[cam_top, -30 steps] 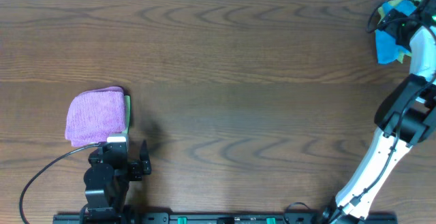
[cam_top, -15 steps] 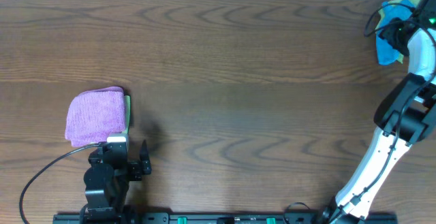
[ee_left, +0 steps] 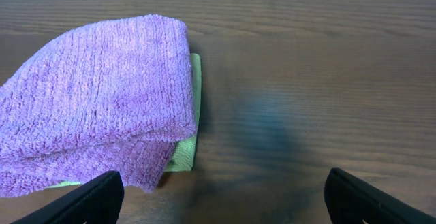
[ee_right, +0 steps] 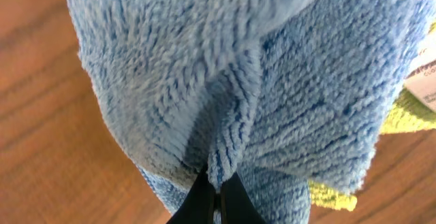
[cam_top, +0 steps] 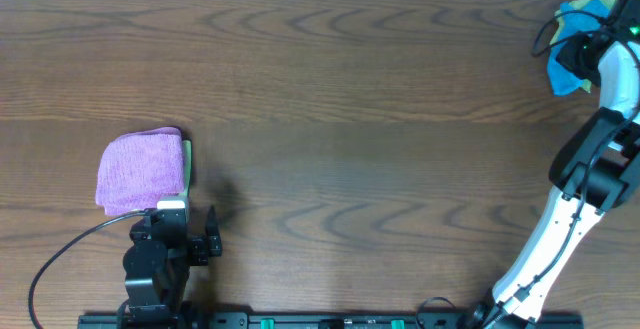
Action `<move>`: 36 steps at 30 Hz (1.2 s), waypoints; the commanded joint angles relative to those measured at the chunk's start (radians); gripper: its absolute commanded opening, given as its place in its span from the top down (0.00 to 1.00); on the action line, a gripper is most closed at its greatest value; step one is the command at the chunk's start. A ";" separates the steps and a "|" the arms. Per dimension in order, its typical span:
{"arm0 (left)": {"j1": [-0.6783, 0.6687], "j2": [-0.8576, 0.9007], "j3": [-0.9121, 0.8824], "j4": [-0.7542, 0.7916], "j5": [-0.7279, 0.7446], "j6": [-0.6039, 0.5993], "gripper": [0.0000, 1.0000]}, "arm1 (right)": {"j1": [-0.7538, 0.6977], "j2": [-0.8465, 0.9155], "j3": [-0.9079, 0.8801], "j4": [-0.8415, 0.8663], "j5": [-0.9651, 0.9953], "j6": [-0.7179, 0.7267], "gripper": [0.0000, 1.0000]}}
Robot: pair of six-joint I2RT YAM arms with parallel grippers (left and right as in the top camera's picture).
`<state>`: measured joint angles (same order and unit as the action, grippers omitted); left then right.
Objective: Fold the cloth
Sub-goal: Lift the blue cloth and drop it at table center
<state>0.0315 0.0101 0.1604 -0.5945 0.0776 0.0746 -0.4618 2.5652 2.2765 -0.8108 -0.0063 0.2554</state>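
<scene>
Right claw (ee_right: 216,198) of mine, open a second ago, now pinches shut on a ridge of the sky-blue microfibre cloth (ee_right: 204,81), bunched at the far right corner of the table (cam_top: 320,69) atop a lime-green cloth (ee_right: 403,115); I judge it must be spread out in the clear middle before folding can begin.

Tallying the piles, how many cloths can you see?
4: pink-purple cloth near-left, lime-green cloth under it; blue cloth far-right, pinched by the right pincer, yellow-green cloth beneath. Others may be hidden.

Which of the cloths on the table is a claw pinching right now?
The sky-blue cloth at the far right, pinched in the shut right claw. The purple cloth lies untouched on a lime-green cloth.
</scene>
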 commanded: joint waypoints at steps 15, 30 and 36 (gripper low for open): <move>-0.003 -0.006 -0.007 0.002 -0.007 -0.011 0.05 | 0.105 -0.356 0.018 -0.266 -0.010 -0.096 0.99; -0.003 -0.006 -0.007 0.002 -0.007 -0.011 0.05 | 0.432 -0.375 0.018 -0.447 -0.028 -0.115 0.99; -0.003 -0.006 -0.007 0.002 -0.007 -0.011 0.05 | 0.617 -0.371 0.018 -0.439 -0.027 -0.115 0.99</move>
<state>0.0315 0.0101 0.1604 -0.5945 0.0776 0.0742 0.1078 2.1899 2.2890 -1.2533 -0.0280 0.1516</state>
